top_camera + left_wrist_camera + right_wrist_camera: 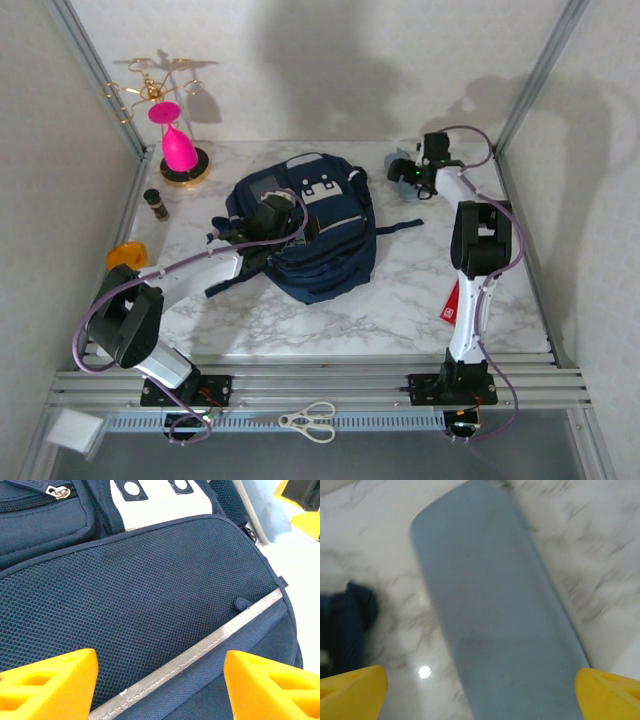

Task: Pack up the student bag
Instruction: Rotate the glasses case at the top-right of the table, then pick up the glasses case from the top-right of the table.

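Top external: marble table (400, 300), pale walls (350, 70)

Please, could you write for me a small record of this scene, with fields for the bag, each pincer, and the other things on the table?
bag: student bag, lying in the middle of the marble table
left pincer: open, over the bag's mesh panel, holding nothing
right pincer: open, fingers either side of a grey-blue case at the far right; contact unclear
left side: pink cone on a gold stand, dark bottle, orange funnel
near rail: scissors
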Action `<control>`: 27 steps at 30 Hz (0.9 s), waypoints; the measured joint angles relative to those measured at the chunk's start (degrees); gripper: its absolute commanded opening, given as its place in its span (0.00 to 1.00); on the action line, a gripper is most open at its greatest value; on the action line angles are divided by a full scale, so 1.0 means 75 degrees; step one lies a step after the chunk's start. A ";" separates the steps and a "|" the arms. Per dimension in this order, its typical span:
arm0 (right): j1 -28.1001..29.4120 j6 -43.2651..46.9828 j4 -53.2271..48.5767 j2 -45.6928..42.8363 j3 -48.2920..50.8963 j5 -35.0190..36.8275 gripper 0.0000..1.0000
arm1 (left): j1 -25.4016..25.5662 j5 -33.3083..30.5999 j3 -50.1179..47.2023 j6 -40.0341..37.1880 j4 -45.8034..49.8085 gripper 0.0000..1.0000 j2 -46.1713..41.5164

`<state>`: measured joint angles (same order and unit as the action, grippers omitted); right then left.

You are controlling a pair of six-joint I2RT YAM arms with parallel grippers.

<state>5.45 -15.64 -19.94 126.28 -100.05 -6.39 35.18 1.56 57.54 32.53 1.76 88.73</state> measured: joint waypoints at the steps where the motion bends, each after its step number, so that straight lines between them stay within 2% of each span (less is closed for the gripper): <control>1: 0.0128 -0.0047 -0.0003 -0.0184 0.0178 0.0102 0.99 | 0.0000 -0.0012 -0.0012 -0.0003 0.0003 0.68 -0.0032; 7: 0.0265 -0.0195 0.0044 -0.0417 0.0286 0.0839 0.99 | 0.0000 -0.0105 -0.0152 -0.0003 0.0029 0.69 -0.0428; 14: 0.0431 0.0012 -0.0323 0.0562 -0.0766 0.1711 0.99 | 0.0000 -0.0248 -0.0157 -0.0236 0.0041 0.71 -0.0469; 23: 0.0501 0.0417 -0.0609 0.1373 -0.1448 0.1652 0.99 | 0.0000 -0.0417 -0.0131 -0.0729 0.0175 0.74 -0.0469; 27: 0.0501 0.0493 -0.0629 0.1443 -0.1422 0.1649 0.91 | 0.0009 -0.0420 -0.0128 -0.1212 0.0169 0.75 -0.0466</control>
<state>9.21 -11.94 -24.67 137.10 -110.72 5.98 35.24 -1.58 56.58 23.44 3.03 85.23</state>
